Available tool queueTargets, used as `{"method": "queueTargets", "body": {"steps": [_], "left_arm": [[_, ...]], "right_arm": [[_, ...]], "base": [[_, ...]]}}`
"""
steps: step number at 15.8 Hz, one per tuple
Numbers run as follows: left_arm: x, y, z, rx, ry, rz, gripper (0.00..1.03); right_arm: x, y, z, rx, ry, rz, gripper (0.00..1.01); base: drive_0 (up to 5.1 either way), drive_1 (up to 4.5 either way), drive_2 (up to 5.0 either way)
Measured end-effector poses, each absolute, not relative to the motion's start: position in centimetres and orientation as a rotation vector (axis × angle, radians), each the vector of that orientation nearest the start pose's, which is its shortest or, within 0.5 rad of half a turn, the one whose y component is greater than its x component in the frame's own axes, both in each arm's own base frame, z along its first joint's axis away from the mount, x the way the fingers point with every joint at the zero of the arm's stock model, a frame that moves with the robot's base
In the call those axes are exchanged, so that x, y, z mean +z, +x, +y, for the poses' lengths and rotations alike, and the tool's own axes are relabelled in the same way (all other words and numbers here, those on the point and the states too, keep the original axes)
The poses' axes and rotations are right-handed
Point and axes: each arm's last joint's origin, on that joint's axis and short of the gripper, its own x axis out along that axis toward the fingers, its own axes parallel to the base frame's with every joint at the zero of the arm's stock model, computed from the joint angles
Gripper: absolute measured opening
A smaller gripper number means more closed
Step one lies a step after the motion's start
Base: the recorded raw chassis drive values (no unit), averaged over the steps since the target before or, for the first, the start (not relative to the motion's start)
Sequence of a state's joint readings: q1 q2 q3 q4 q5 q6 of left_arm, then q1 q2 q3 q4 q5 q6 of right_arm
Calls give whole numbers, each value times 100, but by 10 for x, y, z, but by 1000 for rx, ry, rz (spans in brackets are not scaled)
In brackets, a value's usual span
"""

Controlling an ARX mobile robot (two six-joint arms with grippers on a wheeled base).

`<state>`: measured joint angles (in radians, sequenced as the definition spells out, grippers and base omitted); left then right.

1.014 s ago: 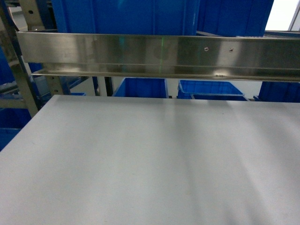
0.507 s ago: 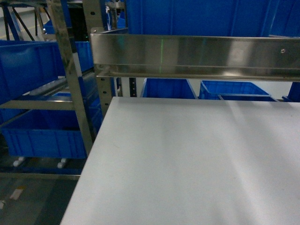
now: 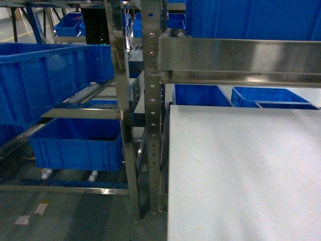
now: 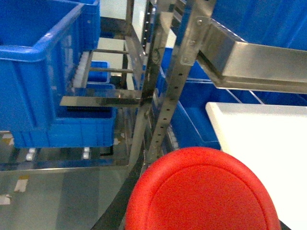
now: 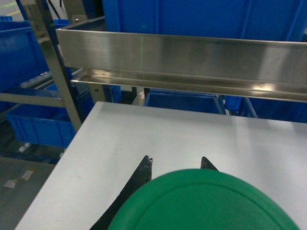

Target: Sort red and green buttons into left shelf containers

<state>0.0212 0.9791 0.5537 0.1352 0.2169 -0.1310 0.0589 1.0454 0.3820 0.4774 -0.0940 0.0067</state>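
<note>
A: Head view first. What edges are there?

B: The white table [image 3: 241, 170] fills the right, its left edge running down beside the perforated steel upright [image 3: 152, 100]. Left of that post, two large blue crates [image 3: 45, 80] sit on the rack, one above the other. A steel rail [image 3: 241, 60] crosses above the table. Neither arm shows here.

A: Left wrist view?

B: The red button [image 4: 204, 191] fills the bottom, close under the camera. The left gripper's fingers are hidden, so I cannot tell whether they clamp it. Beyond lie the upright, the crates to the left, and the table corner to the right.

A: Right wrist view?

B: The green button [image 5: 206, 201] covers the lower frame, and two dark fingertips [image 5: 144, 167] of the right gripper [image 5: 175, 163] stand apart past its rim, over the table. Grip contact is hidden.
</note>
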Motion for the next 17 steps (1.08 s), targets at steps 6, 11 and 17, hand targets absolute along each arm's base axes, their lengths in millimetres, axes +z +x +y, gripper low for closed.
{"method": "queueTargets", "body": {"steps": [6,11,17], "left_arm": [[249,213,-2,-178,-164,301,26],[249,213,-2,-173,-163,300,26],[249,213,-2,-173,-164,302,26]], "right_arm": [[210,212,15,152,10,187,25],[210,212,15,152,10,187,25],[210,212,15,152,10,189,25]], "base": [[-502,243,243],[-498,248,248],[-495,250,250]]}}
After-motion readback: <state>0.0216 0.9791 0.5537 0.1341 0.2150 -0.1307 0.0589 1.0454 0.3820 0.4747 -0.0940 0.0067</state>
